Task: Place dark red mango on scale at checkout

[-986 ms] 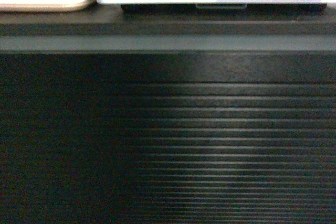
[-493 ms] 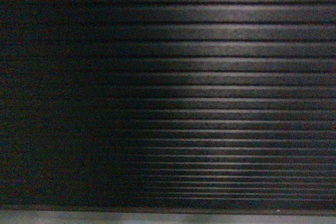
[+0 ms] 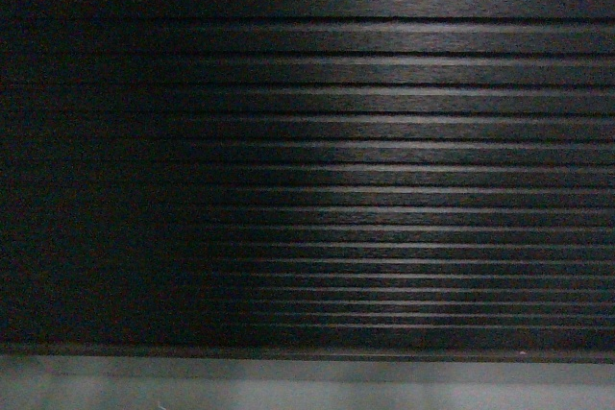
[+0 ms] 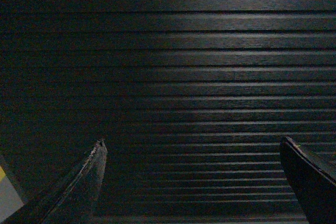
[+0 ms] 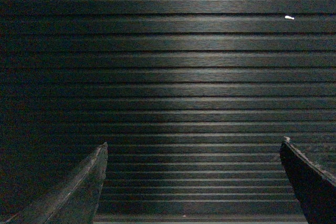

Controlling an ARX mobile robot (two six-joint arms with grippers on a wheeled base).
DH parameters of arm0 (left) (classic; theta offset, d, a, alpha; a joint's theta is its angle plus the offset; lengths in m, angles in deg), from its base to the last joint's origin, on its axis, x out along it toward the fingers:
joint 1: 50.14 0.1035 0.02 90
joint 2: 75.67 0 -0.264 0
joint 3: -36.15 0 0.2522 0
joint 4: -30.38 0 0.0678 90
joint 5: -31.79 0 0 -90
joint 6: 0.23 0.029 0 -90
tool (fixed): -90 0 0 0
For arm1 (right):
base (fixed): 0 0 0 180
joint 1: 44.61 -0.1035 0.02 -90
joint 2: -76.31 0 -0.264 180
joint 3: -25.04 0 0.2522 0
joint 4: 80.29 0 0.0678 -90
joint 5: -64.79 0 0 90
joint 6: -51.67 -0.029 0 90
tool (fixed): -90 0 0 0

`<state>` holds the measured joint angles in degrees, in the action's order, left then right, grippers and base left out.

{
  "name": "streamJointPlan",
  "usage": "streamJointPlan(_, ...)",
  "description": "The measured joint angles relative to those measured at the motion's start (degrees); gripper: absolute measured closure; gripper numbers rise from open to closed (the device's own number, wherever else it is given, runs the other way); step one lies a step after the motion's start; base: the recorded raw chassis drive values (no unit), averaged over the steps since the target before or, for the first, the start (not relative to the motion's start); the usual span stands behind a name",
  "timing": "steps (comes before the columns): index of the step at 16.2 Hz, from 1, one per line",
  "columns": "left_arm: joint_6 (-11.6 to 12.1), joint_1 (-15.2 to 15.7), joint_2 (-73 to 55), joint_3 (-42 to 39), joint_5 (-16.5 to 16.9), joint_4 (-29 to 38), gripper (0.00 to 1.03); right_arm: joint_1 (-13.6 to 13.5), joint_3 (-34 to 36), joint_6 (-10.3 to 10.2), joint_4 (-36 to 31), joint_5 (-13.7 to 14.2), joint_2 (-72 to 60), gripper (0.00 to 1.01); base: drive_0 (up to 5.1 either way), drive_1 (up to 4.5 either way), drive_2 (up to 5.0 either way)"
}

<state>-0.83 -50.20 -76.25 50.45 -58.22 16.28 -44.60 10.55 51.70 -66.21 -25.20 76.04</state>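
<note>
The ribbed dark front of the checkout point(image 3: 384, 141) fills the head view, with its grey plinth point(image 3: 307, 383) along the bottom. The dark red mango and the scale are out of view. My left gripper point(image 4: 191, 142) is open in the left wrist view, facing the checkout slats point(image 4: 184, 51) with nothing between its fingers. My right gripper point(image 5: 193, 142) is open too, pointing at the same slatted front point(image 5: 184, 66), empty. Neither gripper shows in the head view.
A grey strip with a yellow mark point(image 4: 6, 192) shows at the lower left of the left wrist view. A small white speck point(image 5: 289, 17) sits on a slat in the right wrist view.
The head view has dropped from the counter top with the white scale and beige tray down to the slatted front, then slightly lower so the grey plinth shows more.
</note>
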Motion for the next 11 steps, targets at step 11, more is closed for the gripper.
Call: streamJointPlan(11,0.0,0.0,0.0,0.0,0.0,0.0,0.05,0.0,0.0,0.0,0.0,0.0,0.0,0.03,0.0,0.00,0.0)
